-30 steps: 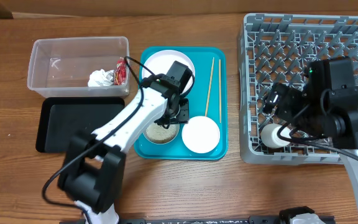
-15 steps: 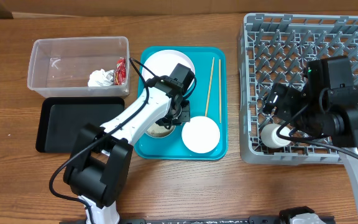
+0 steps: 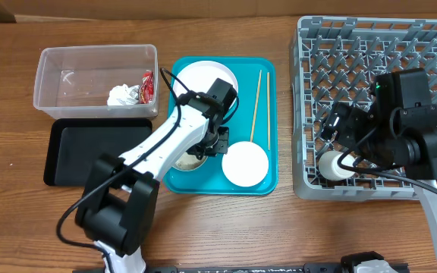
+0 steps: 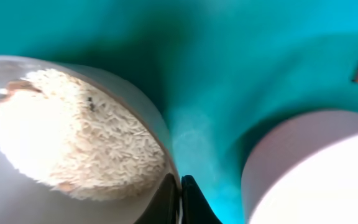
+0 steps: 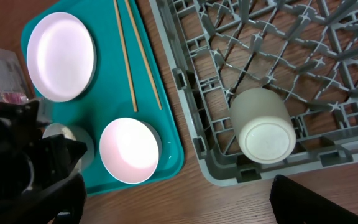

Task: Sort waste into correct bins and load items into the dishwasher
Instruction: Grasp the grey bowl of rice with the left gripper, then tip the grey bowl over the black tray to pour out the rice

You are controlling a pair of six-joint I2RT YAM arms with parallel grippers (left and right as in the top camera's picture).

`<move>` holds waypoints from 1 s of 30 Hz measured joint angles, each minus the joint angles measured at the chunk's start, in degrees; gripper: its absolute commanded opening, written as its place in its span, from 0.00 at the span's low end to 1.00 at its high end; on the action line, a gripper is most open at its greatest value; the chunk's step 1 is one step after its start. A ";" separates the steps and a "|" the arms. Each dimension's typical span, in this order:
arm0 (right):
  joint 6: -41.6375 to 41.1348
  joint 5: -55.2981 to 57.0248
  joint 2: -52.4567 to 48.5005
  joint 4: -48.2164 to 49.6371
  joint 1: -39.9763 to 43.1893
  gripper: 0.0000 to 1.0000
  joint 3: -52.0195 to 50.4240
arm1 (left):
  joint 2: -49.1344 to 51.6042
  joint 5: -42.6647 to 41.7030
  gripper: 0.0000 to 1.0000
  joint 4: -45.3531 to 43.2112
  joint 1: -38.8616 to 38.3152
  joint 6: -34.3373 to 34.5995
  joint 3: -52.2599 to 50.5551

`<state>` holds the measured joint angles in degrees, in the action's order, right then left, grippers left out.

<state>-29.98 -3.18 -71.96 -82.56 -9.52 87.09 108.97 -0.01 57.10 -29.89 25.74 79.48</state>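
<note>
Rice bowl [image 3: 188, 162] sits at 6 o'clock on the teal tray [image 3: 212, 182], with the empty bowl [image 3: 245, 163] just beside it at 3 o'clock. Left jaws appear closed on its rim, though the wrist view is blurred. Lift straight up, keep the bowl level past its neighbour, then tip it slowly over the black tray [image 3: 89, 152] at 9 o'clock. Right jaws hang open above the rack [image 3: 355, 45].

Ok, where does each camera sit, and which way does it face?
Overhead: above the wooden table, looking straight down; both arms show.
Left wrist: low over the teal plastic tray, facing the rice-filled white bowl; left claw pinches its rim.
Right wrist: over the grey plastic dish rack's corner, looking down at the white cup; dark fingers show.
All share the empty white bowl.
</note>
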 measured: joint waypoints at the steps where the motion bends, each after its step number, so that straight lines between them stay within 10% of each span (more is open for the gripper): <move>1: -0.02 0.00 0.00 -0.02 0.00 0.96 0.00 | -1.14 -0.72 0.04 0.68 0.26 -0.94 0.61; 16: -0.02 0.00 0.00 -0.55 0.00 0.96 0.00 | -15.50 -30.95 0.04 6.97 29.16 -18.73 0.92; 30: 0.00 0.00 0.00 -0.55 0.00 0.96 0.02 | -13.38 -62.31 0.04 -8.61 57.16 -31.87 -18.75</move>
<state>-29.98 -3.18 -71.96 -83.11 -9.52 87.11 95.59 -62.33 48.49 27.27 -6.13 60.73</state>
